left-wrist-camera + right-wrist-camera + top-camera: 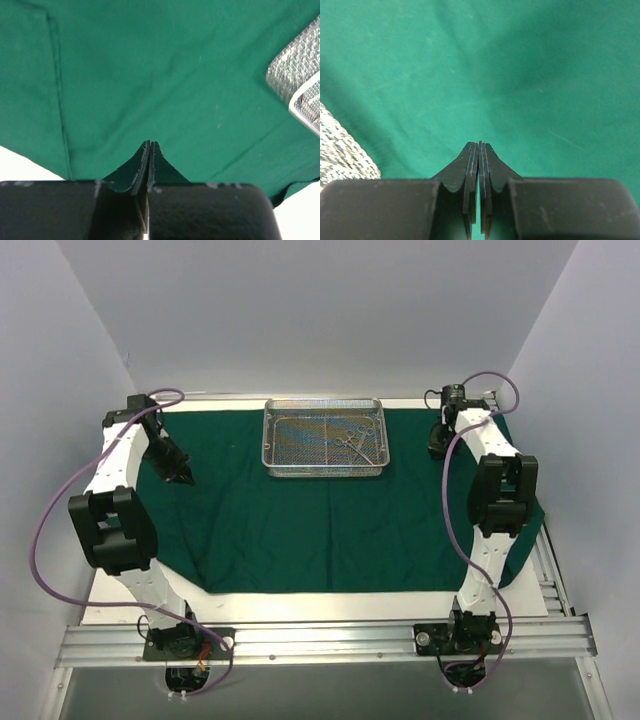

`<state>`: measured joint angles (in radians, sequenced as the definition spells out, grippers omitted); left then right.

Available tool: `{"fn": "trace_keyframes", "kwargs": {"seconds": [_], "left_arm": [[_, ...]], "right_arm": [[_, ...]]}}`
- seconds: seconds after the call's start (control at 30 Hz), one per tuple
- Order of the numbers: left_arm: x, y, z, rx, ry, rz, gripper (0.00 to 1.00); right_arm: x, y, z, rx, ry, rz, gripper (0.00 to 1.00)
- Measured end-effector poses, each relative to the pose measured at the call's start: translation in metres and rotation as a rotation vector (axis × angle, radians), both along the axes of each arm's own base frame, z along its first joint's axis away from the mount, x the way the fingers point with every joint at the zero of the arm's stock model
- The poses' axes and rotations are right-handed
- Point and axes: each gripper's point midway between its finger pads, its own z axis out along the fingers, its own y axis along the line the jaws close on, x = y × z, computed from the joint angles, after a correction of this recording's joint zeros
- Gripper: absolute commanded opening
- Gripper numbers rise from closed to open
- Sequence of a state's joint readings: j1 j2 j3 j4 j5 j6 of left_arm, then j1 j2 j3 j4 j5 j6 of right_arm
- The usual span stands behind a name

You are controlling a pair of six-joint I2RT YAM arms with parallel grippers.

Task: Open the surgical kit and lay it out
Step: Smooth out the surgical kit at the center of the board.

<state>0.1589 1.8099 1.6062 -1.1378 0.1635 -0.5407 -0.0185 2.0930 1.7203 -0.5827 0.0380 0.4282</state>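
- left gripper [150,150] pressed together on nothing, above the green cloth [300,530] near the table's [300,602] left edge
- right gripper [480,150] same, by the far-right corner
- cloth spread flat; mesh tray [325,469] with instruments [352,443] sits mid far edge

No legible text, label, brand or number found; green drape [300,530] and wire-mesh tray [325,468] unmarked.
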Motion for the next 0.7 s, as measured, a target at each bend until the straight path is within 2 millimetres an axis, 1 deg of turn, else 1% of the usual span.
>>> {"fn": "trace_keyframes", "kwargs": {"seconds": [0.07, 0.1, 0.13, 0.2, 0.27, 0.3, 0.37, 0.43, 0.53, 0.7], "left_arm": [[0.013, 0.002, -0.013, -0.003, 0.018, -0.001, 0.02], [0.02, 0.003, -0.023, -0.005, 0.032, -0.001, 0.02], [0.027, 0.005, -0.036, -0.007, 0.051, 0.001, 0.02], [0.035, 0.007, -0.064, -0.011, 0.096, 0.008, 0.02], [0.035, 0.008, -0.091, -0.022, 0.152, 0.022, 0.02], [0.034, 0.009, -0.102, -0.027, 0.178, 0.033, 0.02], [0.031, 0.011, -0.118, -0.048, 0.221, 0.061, 0.02], [0.034, 0.017, -0.117, -0.059, 0.23, 0.092, 0.02], [0.046, 0.029, -0.118, -0.058, 0.216, 0.134, 0.02], [0.068, 0.039, -0.118, -0.106, 0.236, 0.174, 0.02]], "right_arm": [[0.005, 0.002, -0.005, 0.027, -0.019, 0.012, 0.0], [0.007, 0.004, -0.009, 0.038, -0.025, 0.018, 0.0], [0.007, 0.005, -0.015, 0.048, -0.025, 0.025, 0.0], [0.006, 0.008, -0.029, 0.062, -0.01, 0.035, 0.0], [0.003, 0.008, -0.047, 0.07, 0.018, 0.043, 0.0], [0.004, 0.008, -0.052, 0.075, 0.022, 0.047, 0.0], [0.013, 0.007, -0.051, 0.075, -0.007, 0.054, 0.0], [0.019, 0.008, -0.053, 0.079, -0.016, 0.059, 0.0], [0.03, 0.008, -0.053, 0.087, -0.018, 0.065, 0.0], [0.059, 0.008, -0.052, 0.116, -0.044, 0.071, 0.0]]}}
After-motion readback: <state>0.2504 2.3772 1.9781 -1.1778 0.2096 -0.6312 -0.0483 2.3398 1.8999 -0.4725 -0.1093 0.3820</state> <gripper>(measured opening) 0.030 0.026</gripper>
